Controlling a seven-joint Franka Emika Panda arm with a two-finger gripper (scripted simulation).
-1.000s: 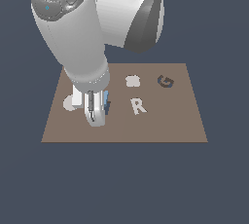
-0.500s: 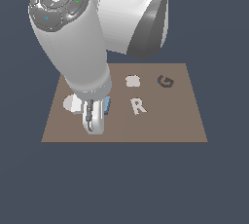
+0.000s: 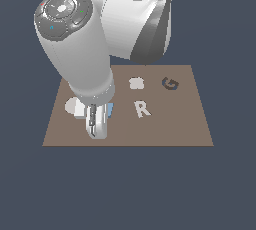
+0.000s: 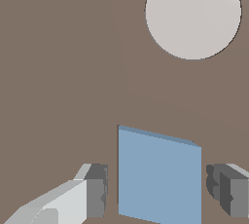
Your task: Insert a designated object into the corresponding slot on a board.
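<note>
Compared with the frames one second and half a second ago, the arm has shifted slightly lower, bringing the hand [image 3: 96, 126] down close to the brown board [image 3: 190, 124].

Hand state: the wrist view shows the two fingers [image 4: 95, 189] spread apart, with the blue block [image 4: 159, 174] standing between them. A visible gap remains on each side of the block, so the hand is open and grips nothing.

Location of the task's thing: in the exterior view the blue block shows only as a sliver beside the hand, in the board's half on the exterior view's left, well in from the edge and clearly apart from the white round disc [image 3: 73, 106]. An R shape [image 3: 142, 108], a G shape [image 3: 170, 83] and a small white shape [image 3: 136, 83] lie well apart toward the exterior view's right.

Governing relation: the block sits directly between the fingers, its flat faces toward the pads. Closing would likely meet those faces squarely. Which slot corresponds to the block cannot be determined.
</note>
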